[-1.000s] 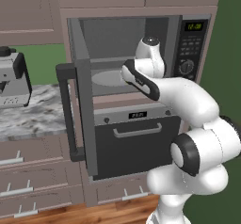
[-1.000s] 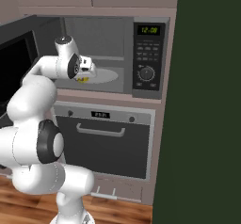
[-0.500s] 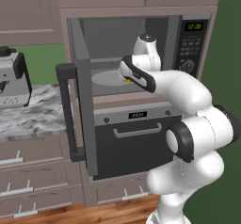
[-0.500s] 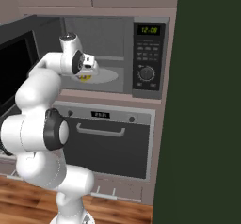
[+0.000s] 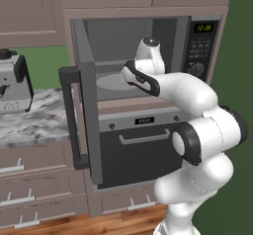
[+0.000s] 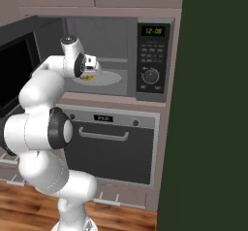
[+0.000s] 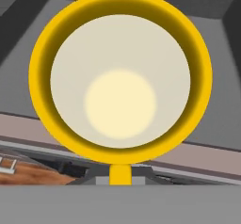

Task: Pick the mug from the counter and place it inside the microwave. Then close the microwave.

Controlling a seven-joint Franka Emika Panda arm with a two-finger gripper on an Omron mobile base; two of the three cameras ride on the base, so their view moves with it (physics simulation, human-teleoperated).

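The yellow mug [image 7: 120, 77] is seen from above in the hand view, with its cream inside and its small handle toward the bottom edge. My gripper [image 6: 89, 73] is shut on the mug [image 6: 87, 77], holding it at the left front of the open microwave [image 6: 152, 55], just over the pale turntable plate [image 6: 104, 78]. In the left base view my hand [image 5: 134, 77] reaches into the microwave [image 5: 128, 46] and covers the mug. The microwave door [image 5: 90, 115] stands wide open to the left. The marbled counter [image 5: 34, 123] lies left of it.
An oven [image 5: 138, 150] with a horizontal handle sits under the microwave. A coffee machine [image 5: 12, 88] stands on the counter at far left. The open door's black bar handle [image 5: 69, 120] juts out to the left. A dark green wall [image 6: 213, 104] borders the right side.
My hand with the mug has moved a little deeper into the microwave, and the elbow has swung with it. The door has not moved.
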